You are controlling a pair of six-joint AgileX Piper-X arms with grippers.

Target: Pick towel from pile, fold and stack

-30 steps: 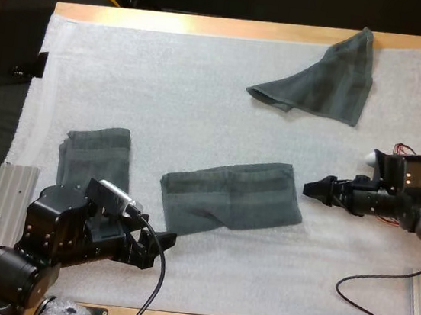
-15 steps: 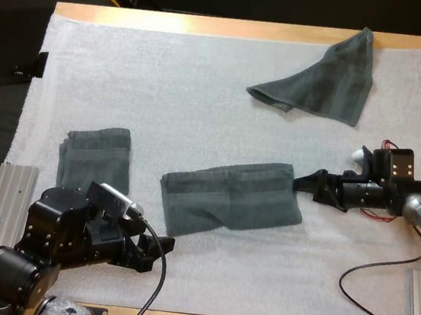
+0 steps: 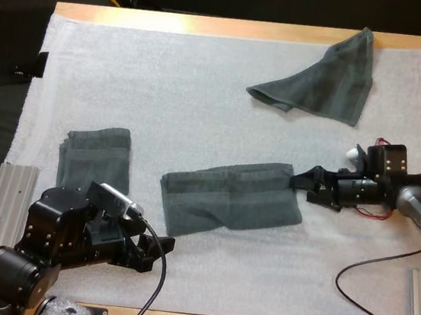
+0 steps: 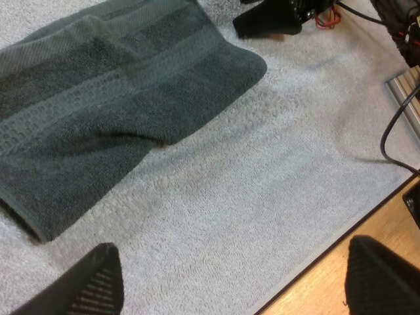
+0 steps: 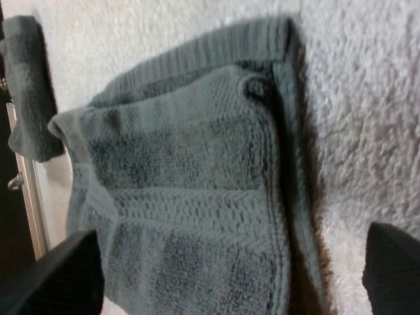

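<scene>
– Right gripper [image 3: 298, 182]: position and condition?
– Low over the white mat [image 3: 166, 83], at the right short edge of the part-folded towel [image 3: 228, 200], by its far corner. Its fingers [image 5: 62, 275] stand apart in the right wrist view, with the towel's edge ahead between them. Nothing is clamped. Contact with the cloth cannot be confirmed.
– Lie of that towel?
– Centre of the mat, toward the near side. Its long axis runs left to right, the right end tilted slightly toward the far side. From the right gripper the whole length extends to the left.
– Left gripper [image 3: 163, 245]?
– Just near of the towel's left near corner, apart from it. Its fingers [image 4: 92, 279] are spread wide, clear of the cloth, holding nothing.
– Which arm is nearer?
– The right arm to the right end, the left arm to the left end. In my judgement the right arm is placed to take the short edge, and the fold would carry it leftward along the long axis.
– Other items?
– One folded towel [image 3: 95, 157] at the left, well apart from the centre one. One crumpled towel [image 3: 324, 78] at the far right.
– Risk?
– Probably pinching only one layer at that doubled edge.
</scene>
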